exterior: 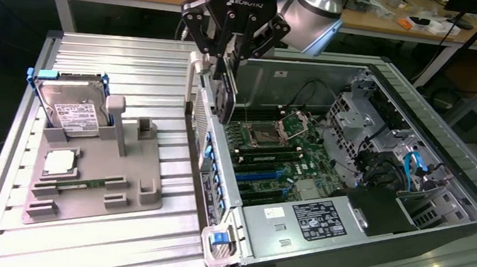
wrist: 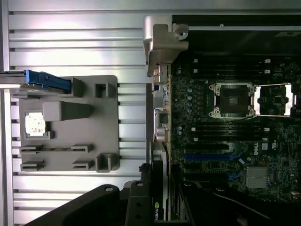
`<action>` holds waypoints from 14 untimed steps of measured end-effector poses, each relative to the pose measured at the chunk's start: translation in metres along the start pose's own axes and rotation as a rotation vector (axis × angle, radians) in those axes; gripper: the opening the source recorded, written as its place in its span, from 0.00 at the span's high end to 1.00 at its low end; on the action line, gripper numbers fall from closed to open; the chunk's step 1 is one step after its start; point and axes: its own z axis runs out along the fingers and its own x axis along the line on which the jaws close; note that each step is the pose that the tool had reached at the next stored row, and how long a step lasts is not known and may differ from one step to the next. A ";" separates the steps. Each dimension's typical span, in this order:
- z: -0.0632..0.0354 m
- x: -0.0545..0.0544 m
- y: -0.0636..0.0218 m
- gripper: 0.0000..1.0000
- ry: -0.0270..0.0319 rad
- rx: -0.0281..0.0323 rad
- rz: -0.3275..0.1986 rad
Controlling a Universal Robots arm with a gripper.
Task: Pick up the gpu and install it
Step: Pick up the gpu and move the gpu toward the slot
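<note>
The gripper point(exterior: 228, 67) hangs over the open computer case point(exterior: 276, 76), at the side of the case that is next to the grey holder point(exterior: 92, 186). Its fingers are closed narrow on the gpu point(exterior: 225, 101) and hold it by the upper end. The card stands upright and is seen edge-on as a thin dark strip along this side wall of the case. In the wrist view the gpu point(wrist: 159, 188) is also edge-on, just inside the case wall and above the border of the motherboard point(wrist: 225, 136). I cannot tell if its lower edge touches the board. Outside the case, the hard drive point(exterior: 72, 106) stands in the grey holder on the table point(exterior: 142, 64).
</note>
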 end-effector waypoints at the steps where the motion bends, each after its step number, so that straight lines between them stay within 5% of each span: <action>1: 0.0000 -0.002 0.0000 0.73 0.0008 0.0001 0.000; 14: -0.0004 -0.018 0.0000 0.73 0.0074 0.0000 0.004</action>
